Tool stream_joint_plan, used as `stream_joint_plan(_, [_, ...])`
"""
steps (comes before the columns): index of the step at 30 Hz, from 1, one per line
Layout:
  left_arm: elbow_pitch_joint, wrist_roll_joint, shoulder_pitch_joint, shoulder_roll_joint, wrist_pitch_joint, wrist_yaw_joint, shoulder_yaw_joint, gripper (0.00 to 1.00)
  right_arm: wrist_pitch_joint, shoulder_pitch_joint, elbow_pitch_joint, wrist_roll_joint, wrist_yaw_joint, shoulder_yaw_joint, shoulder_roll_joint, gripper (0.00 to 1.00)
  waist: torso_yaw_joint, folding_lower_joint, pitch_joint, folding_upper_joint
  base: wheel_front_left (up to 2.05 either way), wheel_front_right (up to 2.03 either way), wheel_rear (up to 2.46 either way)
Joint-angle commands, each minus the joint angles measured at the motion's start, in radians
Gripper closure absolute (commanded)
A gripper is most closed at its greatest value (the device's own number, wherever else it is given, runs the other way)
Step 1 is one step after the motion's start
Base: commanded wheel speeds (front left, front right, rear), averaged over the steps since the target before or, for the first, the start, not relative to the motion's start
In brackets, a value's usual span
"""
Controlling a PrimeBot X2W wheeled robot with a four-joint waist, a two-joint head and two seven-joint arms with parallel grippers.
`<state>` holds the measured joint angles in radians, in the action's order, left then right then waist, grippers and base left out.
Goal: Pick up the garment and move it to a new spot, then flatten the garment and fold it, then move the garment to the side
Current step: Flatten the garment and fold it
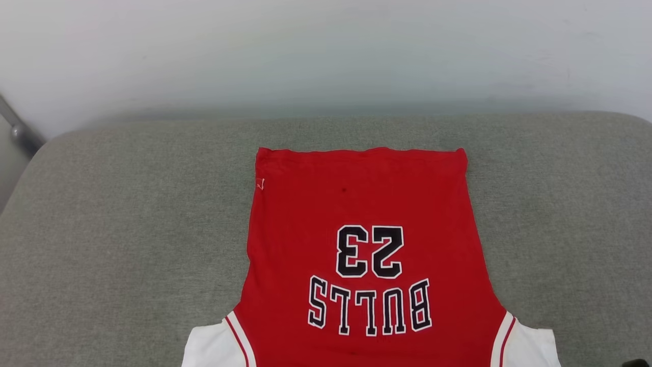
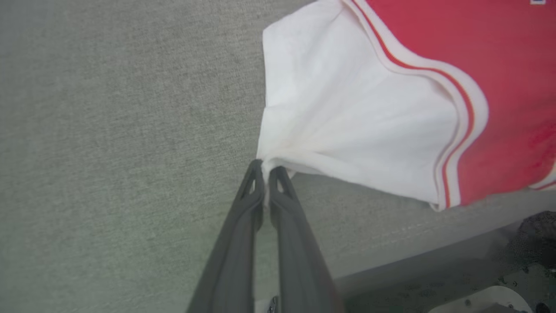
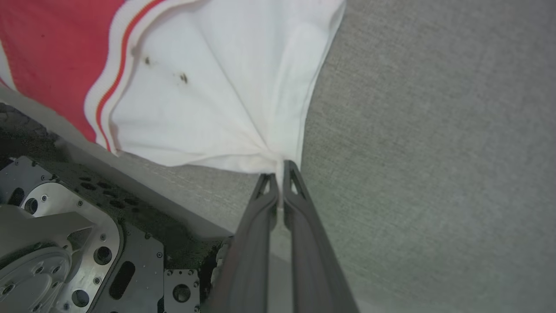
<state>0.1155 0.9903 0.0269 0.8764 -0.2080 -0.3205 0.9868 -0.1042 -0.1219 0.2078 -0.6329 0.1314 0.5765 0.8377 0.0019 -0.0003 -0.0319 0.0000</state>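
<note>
The garment is laid flat on the grey cushion, hem far, sleeves near. Its left white corner is pinched by the closed left gripper, its right by the closed right gripper. Flattening seems nearly done; folding and setting aside are left.

The head view's bottom edge cut the garment off at the sleeves. Its side tag was unreadably small.
</note>
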Motion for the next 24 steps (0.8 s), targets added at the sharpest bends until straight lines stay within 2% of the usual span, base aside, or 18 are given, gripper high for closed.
stream_joint_plan(1, [-0.012,0.000,-0.003,0.005,0.002,-0.009,-0.003,1.00,-0.027,-0.027,-0.022,0.017,-0.001,-0.044,-0.013,0.56,-0.001,0.0003,-0.006,0.0000,0.00,0.00,0.00])
stream_joint_plan(2, [-0.018,-0.002,0.001,0.002,0.002,-0.012,-0.003,1.00,-0.038,-0.034,-0.037,0.025,-0.001,-0.068,-0.022,0.25,-0.001,0.0003,-0.008,0.0000,0.00,0.00,0.00])
stream_joint_plan(3, [-0.026,-0.005,0.006,0.000,0.003,-0.015,-0.003,1.00,-0.048,-0.036,-0.052,0.034,-0.001,-0.093,-0.030,0.00,-0.001,0.0003,-0.011,0.0000,0.00,0.00,0.00])
stream_joint_plan(9, [-0.073,-0.028,0.039,0.000,0.003,-0.030,-0.009,1.00,-0.105,0.007,-0.173,0.095,-0.001,-0.232,-0.034,0.00,0.015,0.0003,-0.037,0.0000,0.00,0.00,0.00])
stream_joint_plan(17, [-0.159,-0.083,0.100,0.008,0.011,-0.062,-0.015,1.00,-0.277,0.157,-0.406,0.103,-0.001,-0.444,0.065,0.00,0.071,0.0003,-0.113,0.0000,0.00,0.00,0.00])
stream_joint_plan(20, [-0.183,-0.105,0.127,0.000,0.013,-0.069,-0.015,1.00,-0.377,0.264,-0.445,0.058,-0.001,-0.468,0.104,0.00,0.096,0.0003,-0.156,0.0000,0.00,0.00,0.00])
stream_joint_plan(24, [-0.204,-0.141,0.173,-0.013,0.015,-0.070,-0.013,1.00,-0.561,0.475,-0.437,-0.034,-0.001,-0.423,0.173,0.00,0.137,0.0003,-0.232,0.0000,0.00,0.00,0.00])
